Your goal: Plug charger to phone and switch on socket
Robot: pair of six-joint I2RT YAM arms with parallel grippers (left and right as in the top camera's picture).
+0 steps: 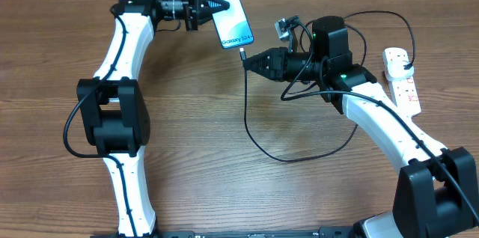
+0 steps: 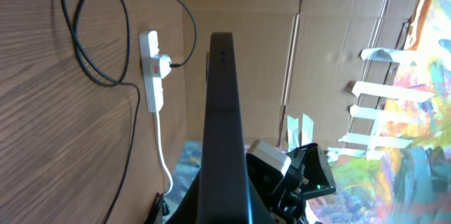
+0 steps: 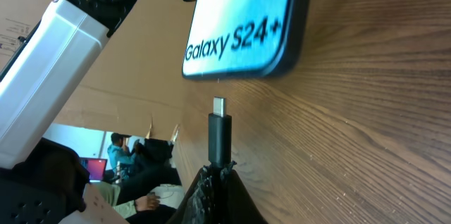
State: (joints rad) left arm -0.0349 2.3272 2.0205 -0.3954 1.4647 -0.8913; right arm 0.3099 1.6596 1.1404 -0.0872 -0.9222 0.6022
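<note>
The phone (image 1: 233,16) with a light blue "Galaxy S24+" screen is held at its far end by my left gripper (image 1: 208,7), shut on it; in the left wrist view it shows edge-on as a dark bar (image 2: 223,111). My right gripper (image 1: 253,61) is shut on the charger connector (image 1: 243,55), its tip just below the phone's bottom edge. In the right wrist view the connector (image 3: 219,129) points at the phone (image 3: 243,23) with a small gap. The black cable (image 1: 258,137) loops to the plug in the white socket (image 1: 401,77).
The socket's thick white cord (image 2: 163,155) runs off the table edge. The black cable loop (image 2: 91,34) lies on the wooden table between the arms. Cardboard walls stand behind the table.
</note>
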